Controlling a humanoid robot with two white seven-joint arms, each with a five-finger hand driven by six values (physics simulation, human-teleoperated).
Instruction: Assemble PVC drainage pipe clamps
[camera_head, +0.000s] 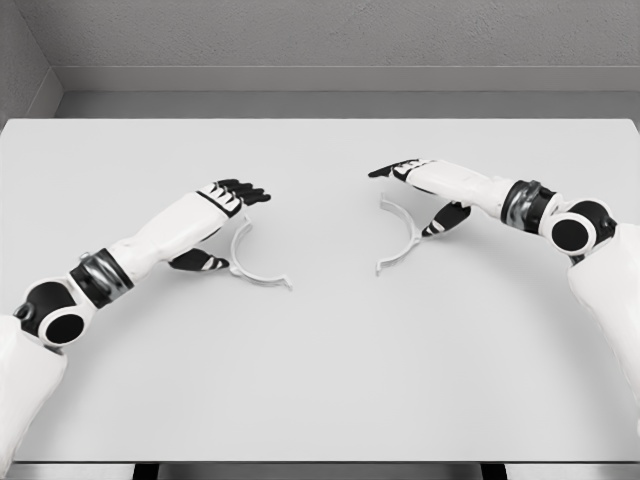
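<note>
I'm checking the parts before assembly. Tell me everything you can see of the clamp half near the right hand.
The right clamp half is a thin, pale grey half-ring, plastic by its look, lying flat on the white table. Its open side faces left, toward the other half. Each end bends outward into a short flat tab. The right hand is over its upper end, thumb beside the arc's outer edge; whether they touch cannot be told.

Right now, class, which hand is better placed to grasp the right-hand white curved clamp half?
The right hand: it hovers over the right white curved clamp half, fingers open. The left hand sits across the table by the other clamp half.
</note>
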